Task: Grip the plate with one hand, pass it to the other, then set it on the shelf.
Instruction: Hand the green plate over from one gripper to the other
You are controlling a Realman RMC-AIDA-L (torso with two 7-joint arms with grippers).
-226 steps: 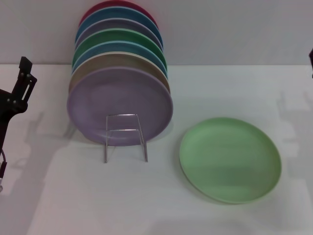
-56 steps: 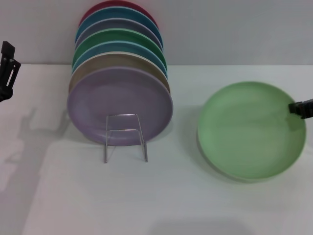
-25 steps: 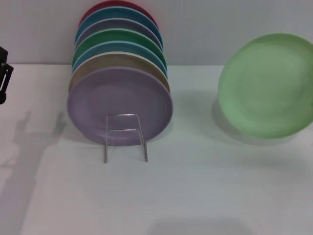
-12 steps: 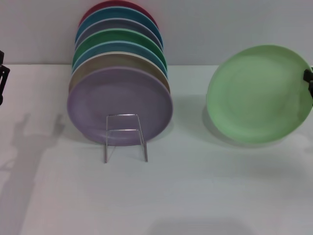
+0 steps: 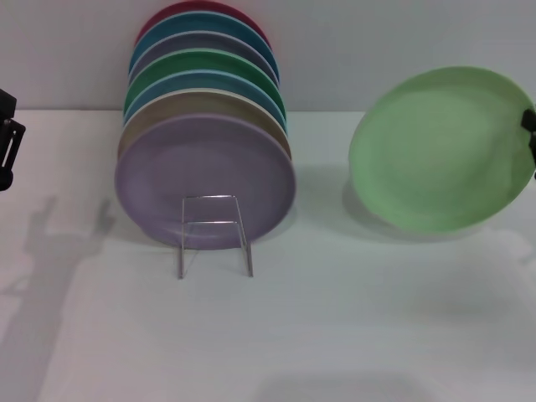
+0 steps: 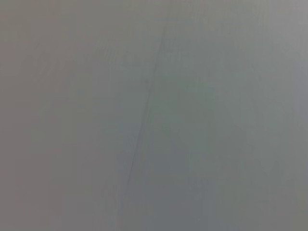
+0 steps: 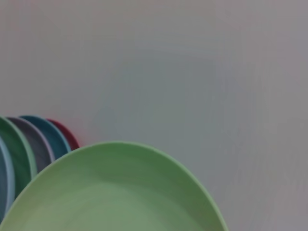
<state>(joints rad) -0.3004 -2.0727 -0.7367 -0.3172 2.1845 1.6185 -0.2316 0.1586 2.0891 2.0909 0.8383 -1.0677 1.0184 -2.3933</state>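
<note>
The pale mint-green plate (image 5: 435,151) hangs tilted in the air at the right, above the white table, its face turned toward me. My right gripper (image 5: 529,127) is shut on its right rim; only a dark bit of it shows at the picture's edge. In the right wrist view the plate (image 7: 113,192) fills the lower part. The shelf (image 5: 214,228), a thin silver wire rack, stands left of centre. My left gripper (image 5: 7,138) hovers at the far left edge, well away from the plate.
Several plates stand upright in the shelf, a lavender plate (image 5: 205,176) in front and a dark green plate (image 5: 205,65) among those behind. The same stack (image 7: 29,149) shows edge-on in the right wrist view. A grey wall rises behind. The left wrist view shows only a grey surface.
The plate, flat on the table 9 s ago, has been lifted by my right gripper. Over the last second it has come left and slightly up. The left gripper shifted a little.
</note>
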